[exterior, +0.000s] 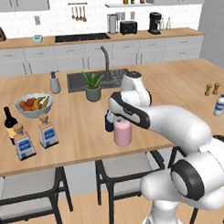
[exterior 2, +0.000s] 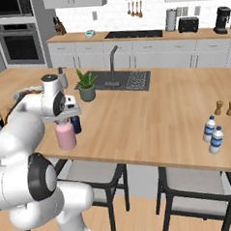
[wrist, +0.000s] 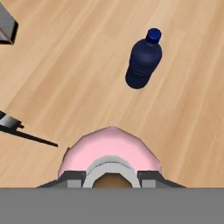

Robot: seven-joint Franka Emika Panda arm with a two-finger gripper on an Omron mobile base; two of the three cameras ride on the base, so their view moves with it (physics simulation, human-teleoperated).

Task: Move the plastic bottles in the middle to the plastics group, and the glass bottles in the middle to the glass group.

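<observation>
Pincer (wrist: 111, 176) is being held closed on the neck of the pink bottle (exterior: 123, 132) — standing mid-desk (exterior: 78, 133), navy bottle (wrist: 143, 64) just beside. A straight lift is being called for, then a level carry toward the wine bottle (exterior: 10, 122) group.
</observation>
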